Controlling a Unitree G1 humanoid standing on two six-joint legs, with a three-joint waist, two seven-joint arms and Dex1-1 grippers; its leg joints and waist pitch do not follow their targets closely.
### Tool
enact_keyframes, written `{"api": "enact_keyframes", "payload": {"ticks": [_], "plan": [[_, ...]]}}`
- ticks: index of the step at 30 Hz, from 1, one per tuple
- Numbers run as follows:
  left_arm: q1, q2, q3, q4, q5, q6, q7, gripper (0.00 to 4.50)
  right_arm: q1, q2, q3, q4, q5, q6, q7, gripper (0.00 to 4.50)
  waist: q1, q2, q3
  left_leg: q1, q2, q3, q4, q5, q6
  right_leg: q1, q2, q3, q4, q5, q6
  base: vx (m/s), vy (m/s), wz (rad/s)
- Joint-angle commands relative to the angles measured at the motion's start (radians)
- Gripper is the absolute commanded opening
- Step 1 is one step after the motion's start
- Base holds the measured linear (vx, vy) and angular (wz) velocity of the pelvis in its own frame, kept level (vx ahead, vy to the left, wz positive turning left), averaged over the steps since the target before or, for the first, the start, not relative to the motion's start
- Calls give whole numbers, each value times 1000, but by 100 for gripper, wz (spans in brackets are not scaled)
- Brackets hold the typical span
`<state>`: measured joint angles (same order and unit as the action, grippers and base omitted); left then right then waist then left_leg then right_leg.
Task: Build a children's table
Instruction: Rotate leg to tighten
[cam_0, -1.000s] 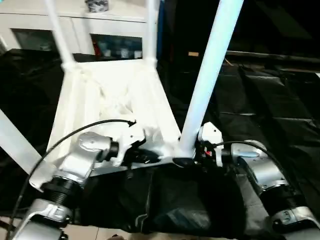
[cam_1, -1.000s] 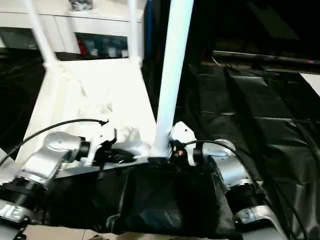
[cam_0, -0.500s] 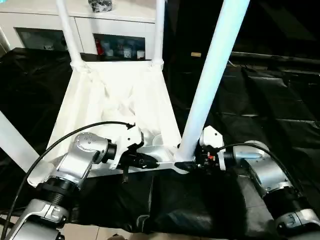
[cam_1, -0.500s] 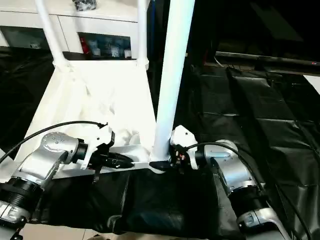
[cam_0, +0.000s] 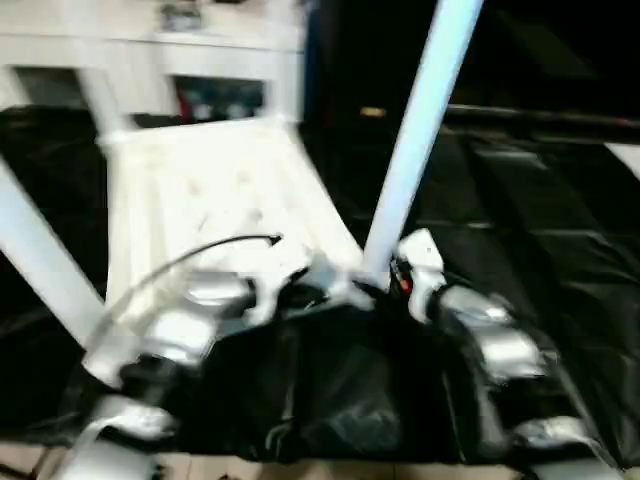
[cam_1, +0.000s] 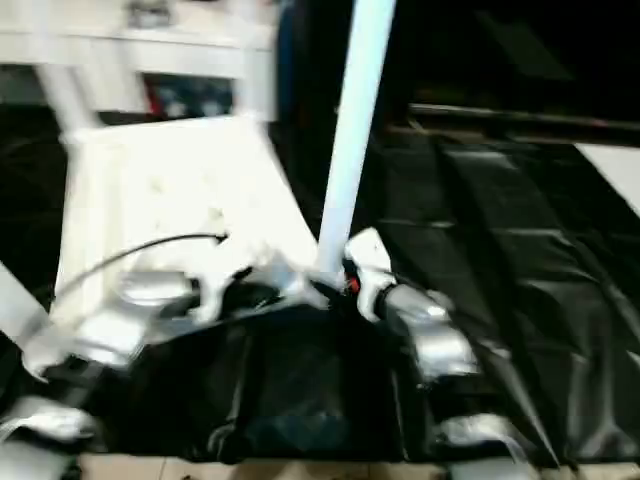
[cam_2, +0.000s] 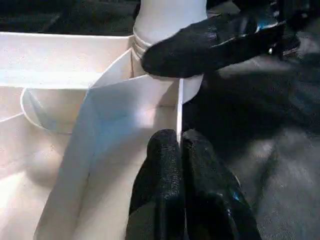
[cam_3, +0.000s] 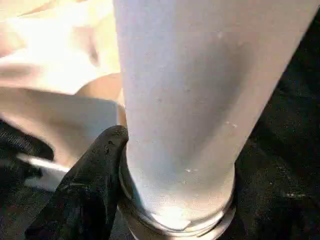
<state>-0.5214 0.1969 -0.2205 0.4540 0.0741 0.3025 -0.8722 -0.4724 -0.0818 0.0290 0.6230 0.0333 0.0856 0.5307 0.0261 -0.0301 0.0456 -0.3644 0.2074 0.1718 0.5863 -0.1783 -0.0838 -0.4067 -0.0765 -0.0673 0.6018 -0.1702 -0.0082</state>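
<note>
The children's table (cam_0: 215, 200) lies upside down on the black-covered work table (cam_0: 560, 230), its ribbed underside facing up and its white legs rising from the corner sockets. The near right leg (cam_0: 415, 140) stands with its long axis nearly upright, leaning slightly to the right toward its top; another leg (cam_0: 40, 260) slants up and out at the near left, and two more rise at the far corners. The head views blur the arms, showing the left gripper (cam_0: 300, 290) and right gripper (cam_0: 385, 275) close together at the foot of that near right leg. The left wrist view shows what they cannot: the left gripper's fingers (cam_2: 165, 170) are pinched tight on the thin rim of the tabletop beside the socket. The right wrist view shows the right gripper (cam_3: 165, 200) clasped around the leg's flared base, one black finger (cam_3: 87, 185) pressed against it.
</note>
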Motion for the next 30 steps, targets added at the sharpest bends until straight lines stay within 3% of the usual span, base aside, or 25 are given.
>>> {"api": "enact_keyframes", "payload": {"ticks": [1,2,3,6,7,9,11,12,13,16,18,19,21,24,26,30], "plan": [[-49,-87,-48,-25,-11,-2,50,0,-18,130,112,5,8,6,45,270,3,-3,-53,5,17,-6,-75,-298,11,38,-59,38,-98,-470,-120,0,0,0],[-51,-90,-49,-22,-10,-3,53,0,-18,136,114,6,6,2,42,270,3,-2,-53,5,17,-6,-75,-297,12,38,-59,39,-98,-461,-122,0,0,0],[-53,-93,-52,-16,-5,-9,56,0,-15,145,117,4,11,-7,59,305,3,-7,-54,5,18,-6,-75,-298,15,38,-58,38,-96,-446,-125,0,0,0],[-49,-86,-55,-28,-11,-23,32,0,-9,142,111,-9,31,-1,101,342,3,-2,-53,4,18,-6,-77,-304,20,39,-58,39,-94,-420,-136,0,0,0],[-43,-77,-55,-37,-14,-26,17,0,-8,128,108,-16,33,1,119,345,5,14,-52,7,18,-8,-78,-312,17,37,-59,40,-93,-417,-141,0,0,0],[-23,-43,-57,-58,-24,-71,-37,0,-10,58,116,-28,9,-31,157,361,2,8,-54,6,18,-6,-77,-324,16,39,-56,40,-95,-403,-145,0,0,0],[-11,-21,-56,-77,-42,-77,-76,0,-15,12,114,-32,2,-53,182,388,3,10,-58,4,19,-4,-74,-293,24,44,-55,42,-86,-321,-171,0,0,0],[-11,-21,-56,-77,-42,-77,-76,0,-15,12,114,-32,2,-53,182,388,3,9,-58,2,20,-4,-74,-285,28,46,-55,42,-83,-304,-179,0,0,0],[-7,-14,-54,-84,-50,-69,-89,0,-17,-1,112,-32,2,-60,190,388,2,16,-59,1,20,-3,-74,-270,31,47,-56,42,-80,-277,-191,0,0,0],[8,20,-53,-95,-66,-93,-147,0,-21,-54,108,-43,12,-66,266,388,5,14,-62,3,20,1,-68,-234,45,48,-54,43,-74,-212,-216,0,0,0],[23,59,-54,-109,-87,-128,-226,0,-17,-111,125,-55,8,-86,364,388,9,14,-67,-1,21,-1,-64,-180,67,56,-53,42,-59,-123,-240,0,0,0],[26,68,-53,-114,-95,-127,-247,0,-14,-121,129,-60,11,-83,389,388,5,1,-67,-1,22,4,-62,-165,83,55,-51,42,-56,-82,-255,0,0,0],[32,108,-57,-129,-115,-127,-321,0,-5,-152,149,-81,27,-74,476,388,9,5,-67,-1,22,3,-61,-144,102,56,-53,42,-51,-62,-268,0,0,0],[33,134,-61,-136,-123,-124,-361,0,4,-173,167,-98,35,-73,534,388,12,6,-61,4,24,5,-64,-181,99,50,-54,43,-59,-134,-263,0,0,0],[27,161,-61,-130,-123,-123,-395,0,14,-197,184,-119,45,-66,598,388,18,6,-57,9,26,6,-66,-222,76,47,-56,45,-66,-214,-243,0,0,0],[11,196,-56,-117,-142,-127,-448,0,19,-227,207,-142,58,-54,669,353,26,12,-57,14,27,5,-70,-241,51,43,-54,46,-67,-231,-233,0,0,0]]}}
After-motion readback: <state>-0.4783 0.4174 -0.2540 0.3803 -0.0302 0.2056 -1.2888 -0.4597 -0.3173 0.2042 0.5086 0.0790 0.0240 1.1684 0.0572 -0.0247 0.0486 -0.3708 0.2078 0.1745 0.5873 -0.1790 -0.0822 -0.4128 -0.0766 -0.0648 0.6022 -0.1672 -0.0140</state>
